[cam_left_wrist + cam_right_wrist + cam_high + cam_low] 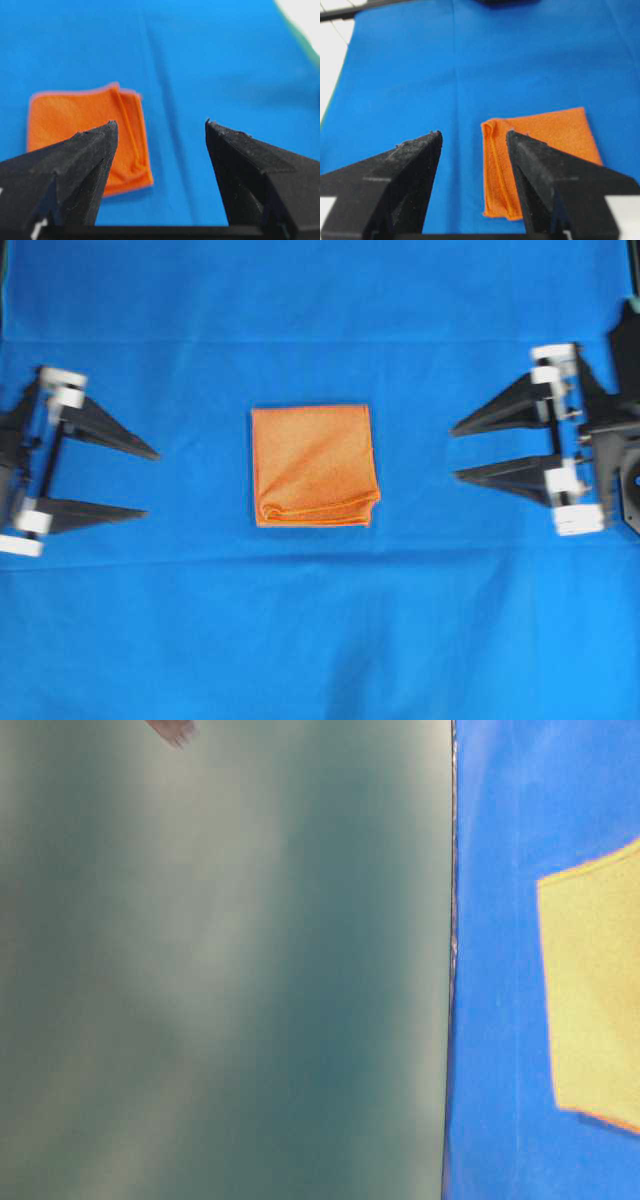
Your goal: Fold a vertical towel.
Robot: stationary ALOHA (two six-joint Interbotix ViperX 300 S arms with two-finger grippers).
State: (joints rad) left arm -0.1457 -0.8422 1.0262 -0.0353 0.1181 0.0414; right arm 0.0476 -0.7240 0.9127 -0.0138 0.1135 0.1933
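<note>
The orange towel (314, 466) lies folded into a squarish stack at the middle of the blue cloth, its layered edges along the near side. It also shows in the left wrist view, the towel (75, 117), in the right wrist view, the towel (545, 130), and at the right edge of the table-level view, the towel (595, 985), washed out to yellow. My left gripper (150, 482) hovers well to the left of it, open and empty. My right gripper (455, 452) stands to the right of it, also open and empty. Neither touches the towel.
A large blue table cloth (320, 620) covers the whole work surface, with faint creases. A blurred grey-green surface (220, 960) fills most of the table-level view. The cloth's edge and a white surface (330, 55) show at the left of the right wrist view.
</note>
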